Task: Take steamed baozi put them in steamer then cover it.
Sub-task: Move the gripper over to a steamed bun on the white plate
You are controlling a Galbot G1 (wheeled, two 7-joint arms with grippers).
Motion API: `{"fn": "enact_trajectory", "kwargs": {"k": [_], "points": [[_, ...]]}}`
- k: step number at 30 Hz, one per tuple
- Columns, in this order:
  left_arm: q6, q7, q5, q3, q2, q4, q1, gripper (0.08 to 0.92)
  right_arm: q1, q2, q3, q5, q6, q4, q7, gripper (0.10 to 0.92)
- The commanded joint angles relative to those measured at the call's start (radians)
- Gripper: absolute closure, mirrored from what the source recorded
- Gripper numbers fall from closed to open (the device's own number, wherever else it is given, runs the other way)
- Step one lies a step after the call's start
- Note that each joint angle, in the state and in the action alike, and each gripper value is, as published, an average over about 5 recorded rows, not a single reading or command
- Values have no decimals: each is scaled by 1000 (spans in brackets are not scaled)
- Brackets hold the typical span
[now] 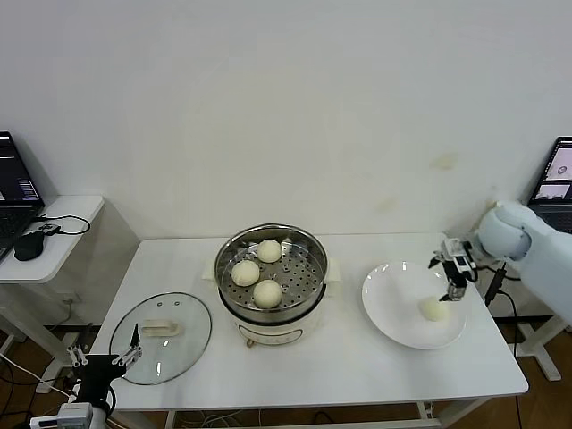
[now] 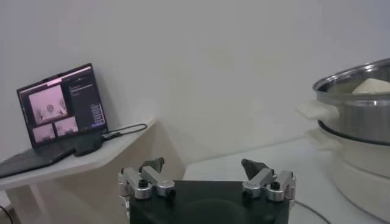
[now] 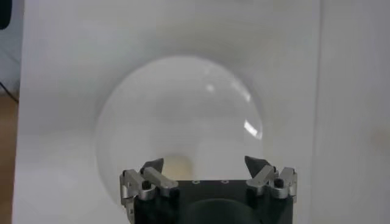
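Three baozi (image 1: 257, 270) lie on the perforated tray inside the steel steamer (image 1: 304, 248) at the table's middle. The steamer also shows in the left wrist view (image 2: 356, 106). A fourth baozi (image 1: 433, 309) lies on the white plate (image 1: 393, 308) at the right. My right gripper (image 1: 454, 288) hangs open just above this baozi, at the plate's far right side. In the right wrist view the baozi (image 3: 178, 167) sits partly hidden near one open finger (image 3: 152, 167). My left gripper (image 1: 105, 359) is open and empty, raised at the front left, beside the glass lid (image 1: 161, 337).
The glass lid with a cream handle lies flat on the table's front left. A side table (image 1: 63, 234) with a laptop (image 1: 16, 192) and mouse stands at the far left. Another laptop (image 1: 556, 183) stands at the far right.
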Motion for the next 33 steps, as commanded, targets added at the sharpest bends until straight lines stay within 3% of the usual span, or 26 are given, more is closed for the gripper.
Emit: {"fn": "enact_trajectory", "kwargs": {"k": [1,25,28,33], "points": [[0,0,1,0,1,2,2,177,-174,48,130,-116,29,-129,12,202],[0,-1,2,-8,-6,8,2,177,-189,219,156,-176,49,-291,67,207],[-1,-2,2,-9,-8,7,4,177,-187,215,156,-179,45,-288,62,234],[-1,-2,1,-10,-12,5,5,177,-170,196,152,-174,44,-272,53,350]]}}
